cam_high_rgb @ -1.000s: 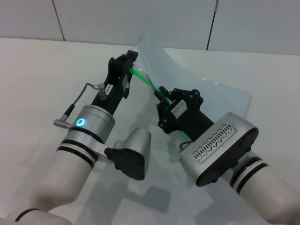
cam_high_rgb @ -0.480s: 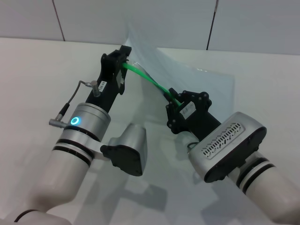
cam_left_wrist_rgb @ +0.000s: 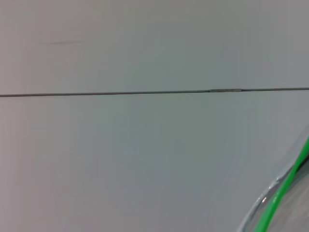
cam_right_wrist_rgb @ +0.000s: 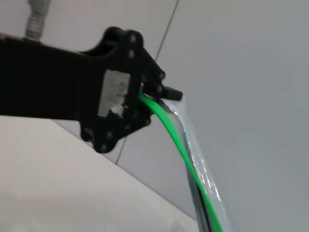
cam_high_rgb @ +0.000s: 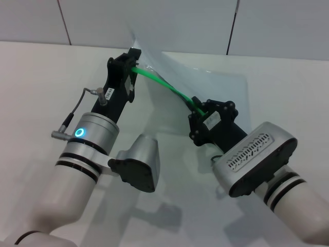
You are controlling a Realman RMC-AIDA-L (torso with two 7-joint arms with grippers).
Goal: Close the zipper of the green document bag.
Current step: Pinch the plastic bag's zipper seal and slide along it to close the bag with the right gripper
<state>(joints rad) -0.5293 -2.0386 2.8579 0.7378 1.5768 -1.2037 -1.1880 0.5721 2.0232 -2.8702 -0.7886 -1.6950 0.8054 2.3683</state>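
Zipper [cam_high_rgb: 164, 86] run looks partway done by my read: green strip stretches taut between both pincers, slider not visible, so closed length can't be confirmed. Green document bag [cam_high_rgb: 205, 87] hangs lifted off the desk [cam_high_rgb: 41, 67], toward 12 o'clock. Left pincer [cam_high_rgb: 131, 64] clamps the zipper end at 11 o'clock; right pincer [cam_high_rgb: 198, 109] is pinched on the strip near centre, probably at the slider.

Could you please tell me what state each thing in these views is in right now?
Bag: lifted off the table at its green edge, held up between both grippers.
Zipper: stretched taut between the grippers; slider not visible.
Left gripper: jaws shut on the far end of the zipper edge.
Right gripper: jaws shut on the zipper, nearer the robot.
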